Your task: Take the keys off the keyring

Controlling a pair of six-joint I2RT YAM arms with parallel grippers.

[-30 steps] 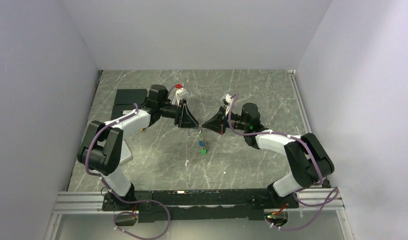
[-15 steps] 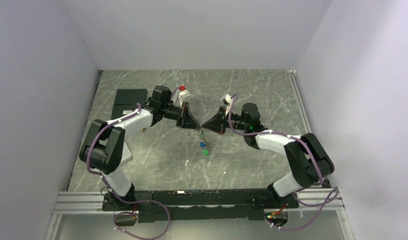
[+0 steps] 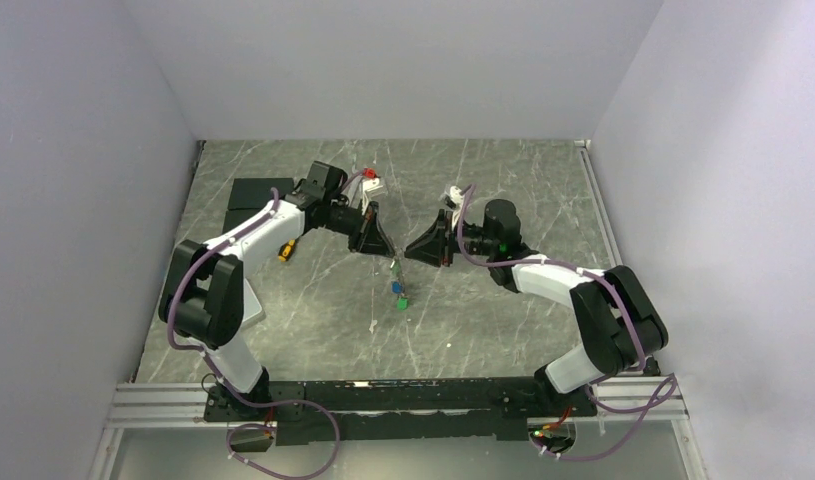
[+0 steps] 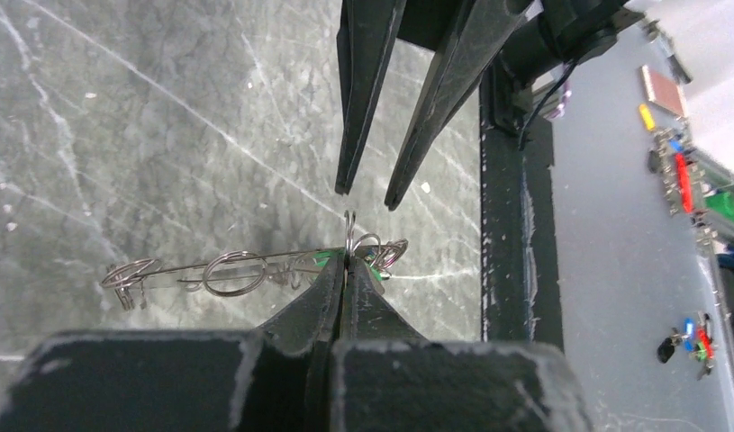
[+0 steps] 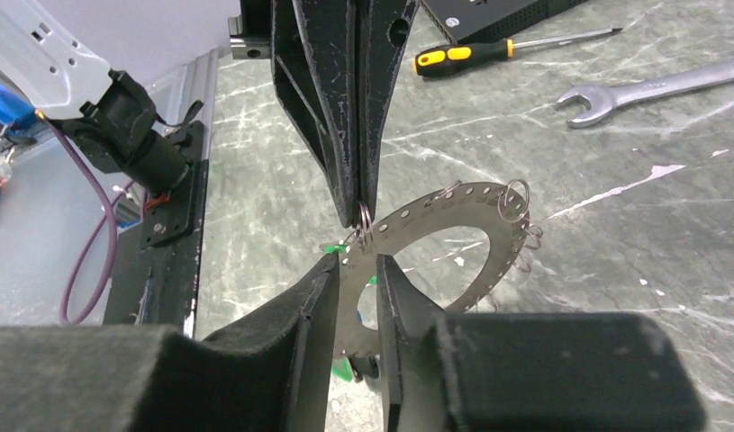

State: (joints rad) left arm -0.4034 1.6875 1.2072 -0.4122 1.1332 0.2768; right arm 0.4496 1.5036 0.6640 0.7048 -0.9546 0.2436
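Left gripper [image 4: 348,265] is clamped shut on the keyring [image 5: 435,216] so keys [image 3: 403,300] can be worked off by the part-open right gripper [image 5: 356,261] opposite.

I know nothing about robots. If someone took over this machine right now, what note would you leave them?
Left gripper: fingers shut on a small wire loop at the rim of the large flat perforated grey metal keyring, held in the air.
Right gripper: fingers open, just short of the keyring; nothing between them.
Tiny green- and blue-headed keys dangle under the keyring, apparently attached.
Done: keyring held up between both arms.
Left: get every key off.
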